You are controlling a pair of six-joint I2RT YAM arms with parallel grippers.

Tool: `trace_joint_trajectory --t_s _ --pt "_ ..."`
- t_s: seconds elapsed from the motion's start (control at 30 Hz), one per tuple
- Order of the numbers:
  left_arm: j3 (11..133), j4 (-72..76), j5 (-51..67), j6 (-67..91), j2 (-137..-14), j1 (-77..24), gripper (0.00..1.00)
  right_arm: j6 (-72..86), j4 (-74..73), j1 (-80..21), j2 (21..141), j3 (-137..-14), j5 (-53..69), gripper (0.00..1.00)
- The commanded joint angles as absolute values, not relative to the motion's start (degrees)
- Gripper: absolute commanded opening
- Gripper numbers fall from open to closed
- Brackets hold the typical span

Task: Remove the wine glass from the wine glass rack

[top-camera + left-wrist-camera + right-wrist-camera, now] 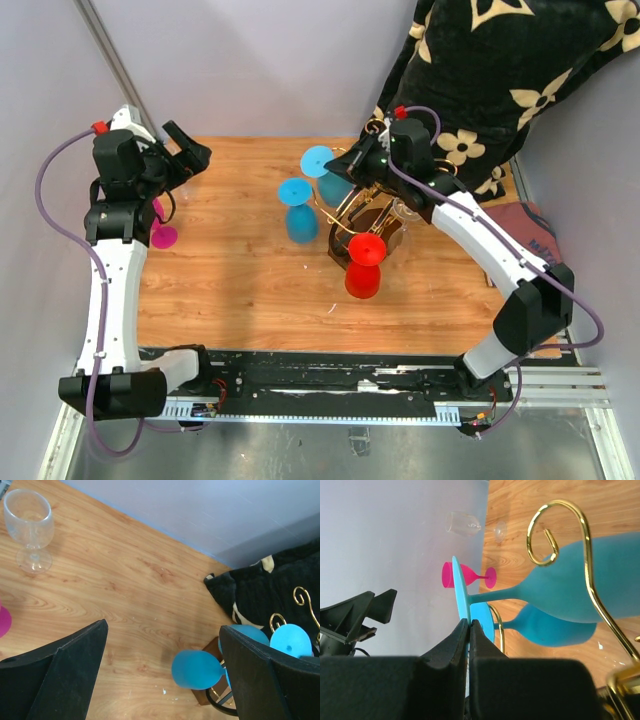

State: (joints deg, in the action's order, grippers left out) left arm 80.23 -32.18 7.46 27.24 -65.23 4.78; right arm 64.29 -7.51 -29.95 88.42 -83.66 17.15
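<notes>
**A:** Where are we finding the blue wine glass (pixel 560 587)?

**B:** We are seeing it at the far left side of the wine glass rack (pixel 370 215), hanging foot up and bowl down and leaning away from the stand. In the right wrist view, a gold scroll arm is curling across its bowl. We are not managing to tell whether the glass is resting on the wire.

**A:** And what is the right gripper (pixel 469 625) doing?

**B:** Its 2 fingers are pressing together on the thin edge of that glass's foot (pixel 461 592), pinching the disc between their tips.

**A:** What are we noting about the left gripper (pixel 162 630)?

**B:** It is hovering over the far left part of the table (pixel 250 290), with its jaws spreading wide and nothing between them. A clear glass (pixel 29 517) is standing upright near it, and a pink glass (pixel 160 235) is sitting beside the left arm.

**A:** Are we counting other glasses at the rack?

**B:** We are counting 3 more: a blue and a red one, both foot up, and a clear one at the right side. A second blue glass (pixel 299 222) is hanging just beside the first, and a red glass (pixel 362 282) is on the near side. A black flowered cloth (pixel 500 60) is lying behind the rack.
</notes>
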Motion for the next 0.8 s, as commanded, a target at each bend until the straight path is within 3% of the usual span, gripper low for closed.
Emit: trace_joint_trajectory --t_s 0.0,0.27,0.57,0.67,0.77 --pt "81.39 -30.96 9.96 26.37 -65.71 4.75 1.0 65.69 -2.51 -30.93 91.73 -88.88 22.55 0.01" --pt "84.59 -32.85 13.49 26.46 -71.17 4.75 1.0 54.64 -7.35 -30.94 100.53 -106.86 30.13 0.01" --pt "89.12 -32.17 11.83 27.22 -73.44 4.88 1.0 33.19 -19.58 -32.75 113.18 -135.11 49.49 0.01" --pt "93.12 -33.78 11.56 27.75 -75.73 5.76 1.0 17.16 -27.74 -35.63 111.75 -135.3 47.41 0.01" --pt "95.33 -33.99 14.17 30.23 -76.91 8.76 1.0 -2.66 -32.12 -40.13 105.11 -126.37 38.79 0.01"
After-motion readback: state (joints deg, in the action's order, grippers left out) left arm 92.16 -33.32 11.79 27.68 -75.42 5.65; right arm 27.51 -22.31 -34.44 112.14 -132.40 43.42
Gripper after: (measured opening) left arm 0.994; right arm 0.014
